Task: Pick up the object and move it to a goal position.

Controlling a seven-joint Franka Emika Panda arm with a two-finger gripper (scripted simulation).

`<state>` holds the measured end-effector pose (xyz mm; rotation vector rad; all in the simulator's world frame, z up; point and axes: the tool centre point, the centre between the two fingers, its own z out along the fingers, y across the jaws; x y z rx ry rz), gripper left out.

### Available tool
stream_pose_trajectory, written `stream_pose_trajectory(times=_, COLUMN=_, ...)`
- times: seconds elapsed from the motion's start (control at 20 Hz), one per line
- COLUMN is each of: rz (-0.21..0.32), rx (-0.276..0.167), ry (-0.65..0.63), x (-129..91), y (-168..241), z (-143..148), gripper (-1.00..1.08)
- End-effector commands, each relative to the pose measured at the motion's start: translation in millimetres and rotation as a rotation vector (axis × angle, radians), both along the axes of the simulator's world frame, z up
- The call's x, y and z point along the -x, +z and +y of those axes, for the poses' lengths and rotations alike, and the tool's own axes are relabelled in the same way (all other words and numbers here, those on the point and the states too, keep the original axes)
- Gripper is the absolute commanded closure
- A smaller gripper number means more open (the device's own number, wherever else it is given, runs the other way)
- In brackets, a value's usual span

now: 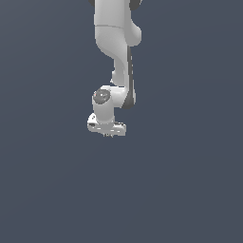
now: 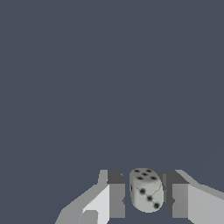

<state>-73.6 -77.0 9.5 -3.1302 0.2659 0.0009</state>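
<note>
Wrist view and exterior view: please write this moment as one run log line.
object: pale grey die with black pips | gripper: open, fingers either side of die, gaps visible | contact: none seen | goal: not visible

Just a plain dark backdrop here

Only non-task thing around is the flat slate-blue surface (image 1: 190,190), which fills both views edge to edge. It's uniform in colour, no markings or texture I can make out, same look up close (image 2: 87,78).

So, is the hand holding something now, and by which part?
Not clearly: the die sits between the two fingers of the hand, with small gaps at both side faces, so no firm hold shows.
</note>
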Motion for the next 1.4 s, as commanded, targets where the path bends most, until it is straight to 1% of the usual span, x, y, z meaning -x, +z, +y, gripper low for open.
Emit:
stream_pose_trajectory(times=0.0, rz=0.0, rx=0.0, ry=0.0, x=-0.5, y=-0.9, z=0.1, gripper=1.08)
stream_pose_trajectory(times=0.4, rz=-0.001, rx=0.0, ry=-0.001, x=-0.7, y=0.6, z=1.0, gripper=1.08)
stream_pose_trajectory(times=0.65, rz=-0.001, rx=0.0, ry=-0.001, x=-6.8, y=7.2, z=15.8, gripper=1.08)
stream_pose_trajectory(times=0.8, rz=-0.001, rx=0.0, ry=-0.001, x=-13.8, y=14.8, z=32.6, gripper=1.08)
stream_pose_trajectory(times=0.95, rz=-0.001, rx=0.0, ry=-0.001, x=-23.4, y=25.2, z=55.5, gripper=1.08)
stream_pose_trajectory(times=1.35, rz=-0.001, rx=0.001, ry=-0.001, x=-56.7, y=60.5, z=133.3, gripper=1.08)
